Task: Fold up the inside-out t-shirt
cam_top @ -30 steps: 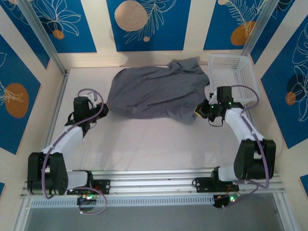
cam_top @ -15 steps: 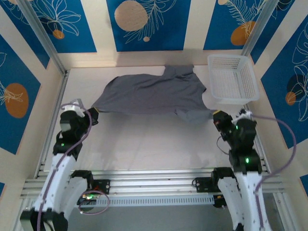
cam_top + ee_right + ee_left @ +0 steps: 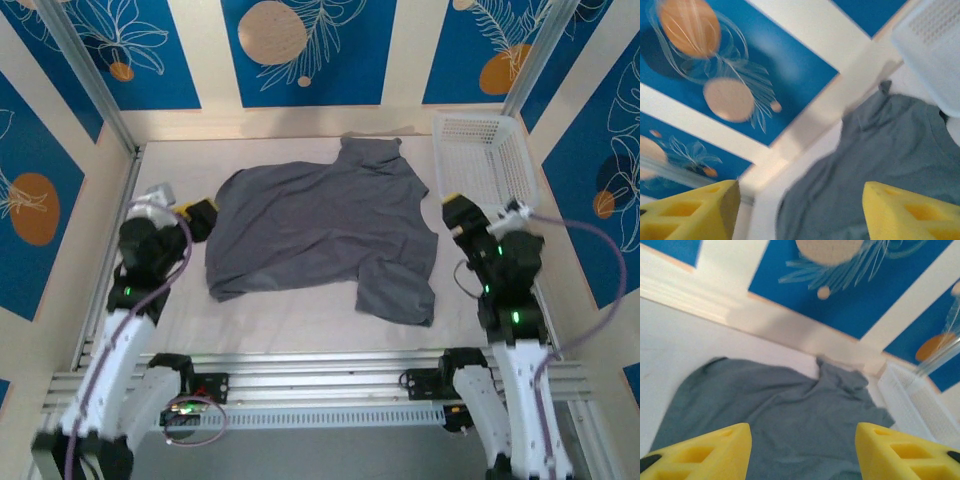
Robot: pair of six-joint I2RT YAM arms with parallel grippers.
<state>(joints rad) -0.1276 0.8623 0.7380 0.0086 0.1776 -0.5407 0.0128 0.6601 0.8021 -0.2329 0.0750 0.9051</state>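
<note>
The grey t-shirt (image 3: pixel 320 230) lies spread on the white desk (image 3: pixel 290 310), to the left of the white basket (image 3: pixel 520 165). Its right edge comes close to the basket's near left corner. The cloth is mostly flat but wrinkled. One narrow part reaches toward the back wall, level with the basket's far left corner. A looser flap at the shirt's near right corner lies further from the basket.

The right gripper (image 3: pixel 458 212) sits at the basket's near left corner, just beside the shirt's right edge. Its wrist camera shows the yellow fingers (image 3: pixel 695 210) wide apart with nothing between them. Beyond the gripper (image 3: pixel 800 200) it shows the t-shirt (image 3: pixel 880 150) and part of the basket (image 3: pixel 935 45), both blurred.

The left gripper (image 3: pixel 200 215) is on the side of the shirt away from the basket, just beside the shirt's left edge. In its wrist view the gripper (image 3: pixel 802 440) is also wide and holds nothing. The yellow fingers (image 3: pixel 715 450) frame the t-shirt (image 3: pixel 790 405), with the basket (image 3: pixel 910 400) to the right past it.
</note>
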